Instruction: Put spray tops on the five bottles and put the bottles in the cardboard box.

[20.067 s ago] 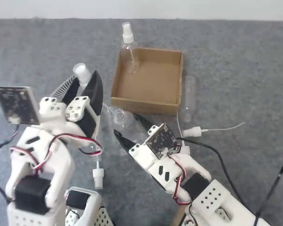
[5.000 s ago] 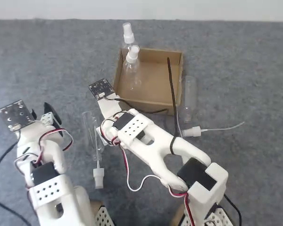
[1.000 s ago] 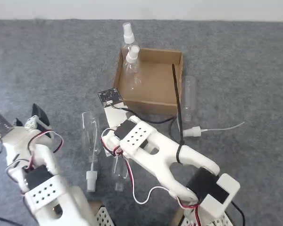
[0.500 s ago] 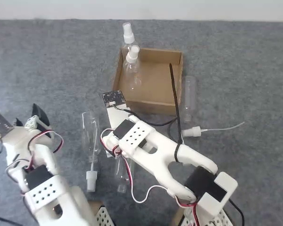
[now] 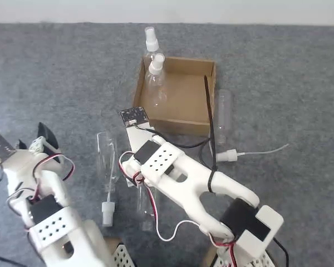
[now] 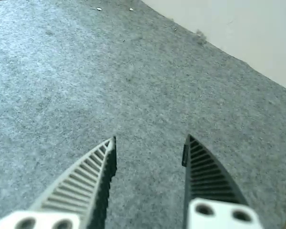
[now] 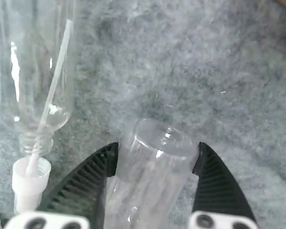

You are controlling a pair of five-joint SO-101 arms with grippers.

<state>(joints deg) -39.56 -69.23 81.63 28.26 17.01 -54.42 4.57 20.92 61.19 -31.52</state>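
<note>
My right gripper [image 7: 157,145] is shut on a clear bottle [image 7: 150,186] [image 5: 146,208] that has no top and lies on the grey carpet; its body pokes out from under the right arm. Beside it lies another clear bottle [image 7: 31,67] with a spray top [image 7: 29,183] resting loosely at its neck, its tube inside. The cardboard box [image 5: 170,124] holds two upright topped bottles [image 5: 156,83]. One of them stands in the box's back left corner. My left gripper [image 6: 150,139] is open over bare carpet at the near left.
A topless bottle [image 5: 222,114] lies along the box's right side, and a loose spray top [image 5: 228,155] with a long tube lies just in front of it. A black cable [image 5: 210,119] crosses over the box's right part.
The right arm moved down, and its gripper closed on the bottle. The left arm moved down and to the side.
</note>
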